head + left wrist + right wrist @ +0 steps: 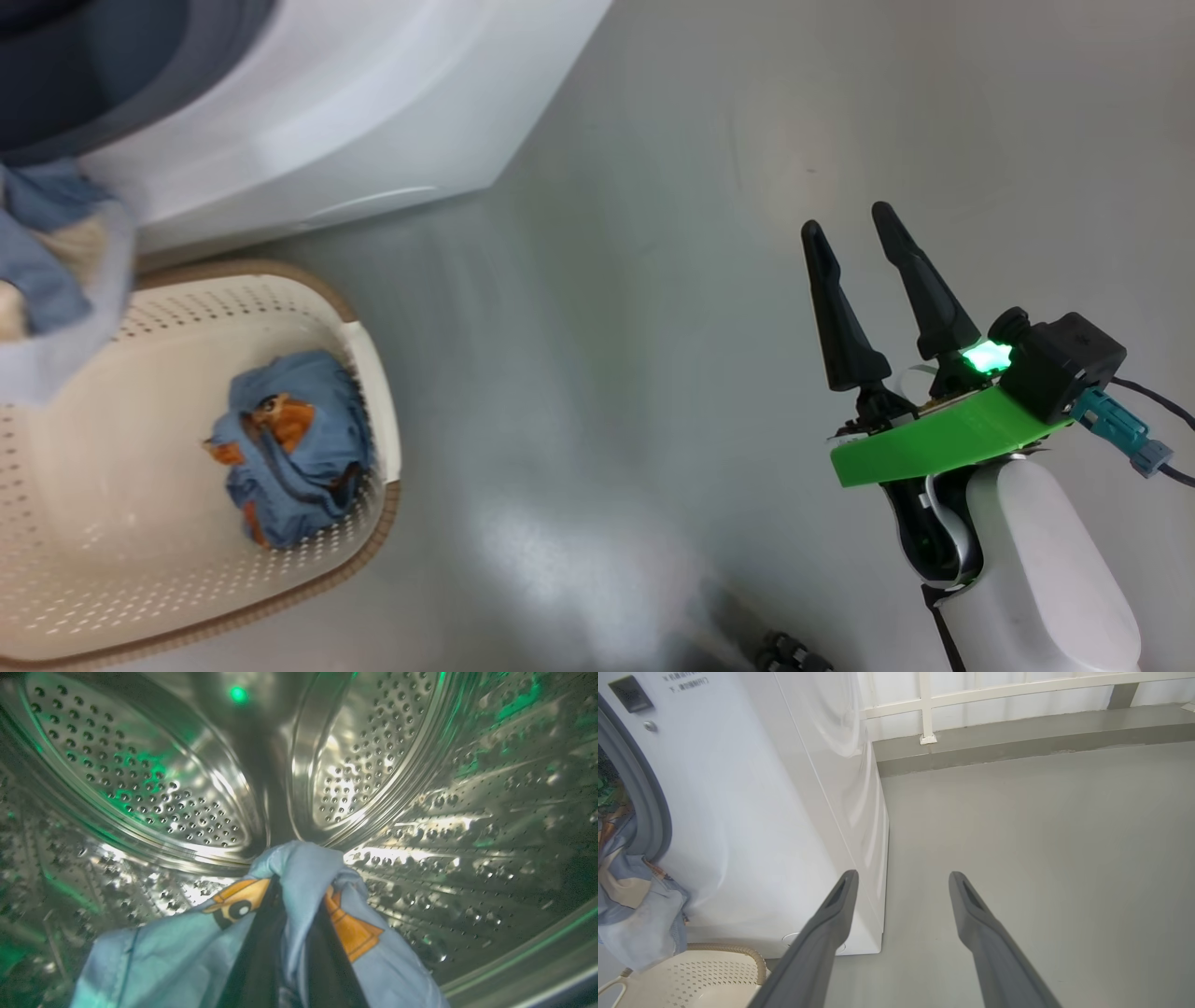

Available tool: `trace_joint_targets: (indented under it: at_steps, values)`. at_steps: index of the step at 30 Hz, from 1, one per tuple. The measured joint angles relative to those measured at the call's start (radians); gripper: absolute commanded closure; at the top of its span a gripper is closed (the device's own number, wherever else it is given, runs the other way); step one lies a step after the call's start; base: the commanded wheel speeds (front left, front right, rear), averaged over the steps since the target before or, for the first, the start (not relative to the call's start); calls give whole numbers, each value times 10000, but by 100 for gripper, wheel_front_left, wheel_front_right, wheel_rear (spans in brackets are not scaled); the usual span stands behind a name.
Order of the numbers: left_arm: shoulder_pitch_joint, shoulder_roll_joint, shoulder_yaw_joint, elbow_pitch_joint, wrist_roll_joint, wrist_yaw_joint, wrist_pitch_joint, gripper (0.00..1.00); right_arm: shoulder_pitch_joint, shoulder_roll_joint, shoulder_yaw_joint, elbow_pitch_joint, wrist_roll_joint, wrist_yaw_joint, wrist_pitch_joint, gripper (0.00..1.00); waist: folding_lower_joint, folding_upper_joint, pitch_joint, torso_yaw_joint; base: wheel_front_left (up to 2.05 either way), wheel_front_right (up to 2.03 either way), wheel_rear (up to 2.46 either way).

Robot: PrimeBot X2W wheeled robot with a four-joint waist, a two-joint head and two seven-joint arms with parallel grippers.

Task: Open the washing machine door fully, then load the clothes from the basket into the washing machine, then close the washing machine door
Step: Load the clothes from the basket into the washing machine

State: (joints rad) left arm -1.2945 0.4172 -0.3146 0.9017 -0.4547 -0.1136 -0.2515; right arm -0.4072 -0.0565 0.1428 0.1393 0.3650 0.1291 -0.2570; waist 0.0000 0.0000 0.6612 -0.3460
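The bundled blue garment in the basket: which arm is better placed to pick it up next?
Probably the right. The right gripper is open and empty above the floor, right of the basket. The left gripper is shut on another blue garment inside the drum, so it is occupied.

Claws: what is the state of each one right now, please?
Left claw: closed on a light blue garment, inside the washing machine's drum.
Right claw: open, holding nothing.
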Motion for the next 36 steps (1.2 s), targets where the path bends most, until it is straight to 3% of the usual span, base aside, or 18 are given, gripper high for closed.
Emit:
trace_joint_targets:
  at_steps: [5, 6, 7, 8, 26, 36]
  values:
    - [-200, 4, 533, -1233, 508, 293, -40, 100, -30, 27, -6, -15, 0, 0, 0, 0, 0, 1, 260, -311, 0, 0, 0]
    - [-195, -2, 646, -1327, 593, 362, -40, 61, -35, 29, -6, -19, 19, 0, 0, 0, 0, 0, 286, -350, 0, 0, 0]
    - [-180, -8, 719, -1327, 646, 401, -40, 61, -43, 31, -4, -19, 61, 0, 0, 0, 0, 0, 302, -376, 0, 0, 0]
    - [-145, -29, 757, -1210, 652, 401, -44, 0, -48, 33, 0, -19, 75, 0, 0, 0, 0, 0, 301, -385, 0, 0, 0]
    - [337, -665, 616, 1260, 554, 15, -50, 0, -94, 50, -25, 100, 58, 0, 0, 0, 0, 1, -376, 118, 0, 0, 0]
    - [765, -823, 403, 1371, 199, -104, -50, 0, -91, 48, -61, 257, -2, 0, 0, 0, 0, 0, -937, 529, 0, 0, 0]
